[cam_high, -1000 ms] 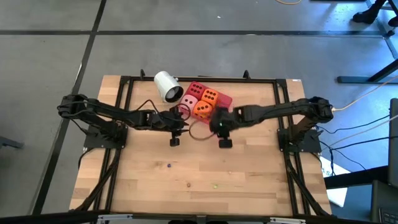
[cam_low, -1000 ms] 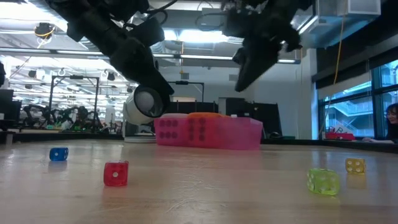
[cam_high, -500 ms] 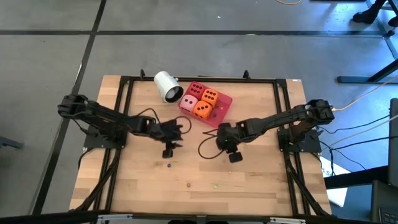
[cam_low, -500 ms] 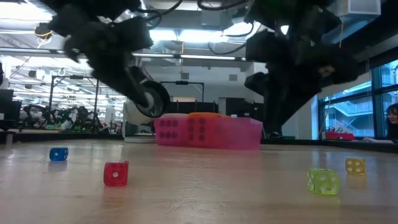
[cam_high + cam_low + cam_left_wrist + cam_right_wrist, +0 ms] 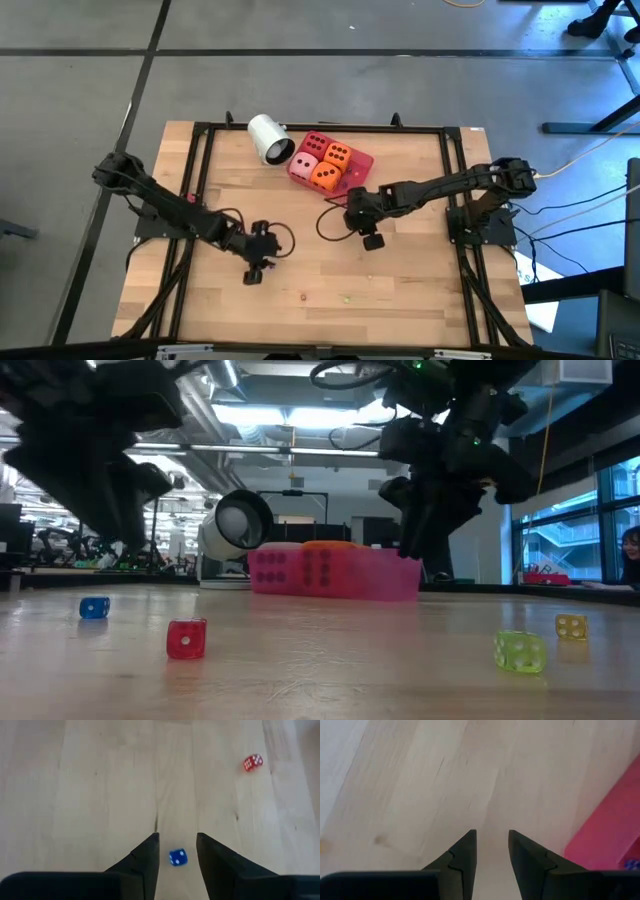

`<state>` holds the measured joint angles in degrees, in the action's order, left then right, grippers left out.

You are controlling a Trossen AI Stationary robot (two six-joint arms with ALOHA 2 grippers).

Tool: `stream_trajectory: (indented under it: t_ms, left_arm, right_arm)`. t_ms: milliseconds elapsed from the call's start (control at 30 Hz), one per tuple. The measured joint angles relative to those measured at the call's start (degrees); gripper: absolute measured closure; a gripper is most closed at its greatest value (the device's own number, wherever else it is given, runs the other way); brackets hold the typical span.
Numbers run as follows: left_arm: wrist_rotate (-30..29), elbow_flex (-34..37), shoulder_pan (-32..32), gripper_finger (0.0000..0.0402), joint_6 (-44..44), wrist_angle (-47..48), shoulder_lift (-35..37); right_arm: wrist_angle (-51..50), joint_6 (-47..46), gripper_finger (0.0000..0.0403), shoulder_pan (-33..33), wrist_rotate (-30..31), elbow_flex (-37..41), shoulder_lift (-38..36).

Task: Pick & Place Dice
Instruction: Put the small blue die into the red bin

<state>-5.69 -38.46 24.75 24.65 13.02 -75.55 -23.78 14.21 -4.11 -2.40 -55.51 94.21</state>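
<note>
High: four dice point(image 5: 322, 160) sit in pink tray point(image 5: 357, 168), cup point(image 5: 270, 138) beside. Left gripper point(image 5: 255, 268) is mid-table, right gripper point(image 5: 371, 236) near tray.
Left wrist: fingers point(image 5: 145, 857) parted, empty, blue die point(image 5: 177, 857) between them.
Right wrist: fingers point(image 5: 465, 854) parted, empty.

Even, diffuse light falls from overhead strip lamps seen in the low view, casting only faint shadows on the pale wooden worktop point(image 5: 400, 290). The dark arms there are motion-blurred and silhouetted against bright ceiling glare. The right wrist view is soft, washed out.
</note>
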Motion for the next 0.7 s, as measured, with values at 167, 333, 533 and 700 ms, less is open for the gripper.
stream_trajectory:
  t_ms: [167, 333, 533, 700]
  left_arm:
    - [-4.9, 0.0, 3.8, 0.0283, 0.8, 0.2, -0.1]
    - [-6.4, 0.0, 5.3, 0.0284, 3.2, 0.4, -2.3]
    - [-5.5, 0.0, 5.3, 0.0284, 4.1, -1.0, -7.0]
    - [-3.2, 0.0, 5.3, 0.0284, 5.1, -3.7, -10.0]
  right_arm:
    - [4.2, 6.5, 0.0289, 1.4, -0.2, 0.0, 0.0]
    - [7.7, 12.2, 0.0289, 2.7, -0.2, 0.0, 0.0]
    - [11.9, 18.0, 0.0289, 4.1, -2.1, -0.1, 0.0]
    - [14.6, 19.5, 0.0288, 5.2, -6.0, -0.1, 0.0]
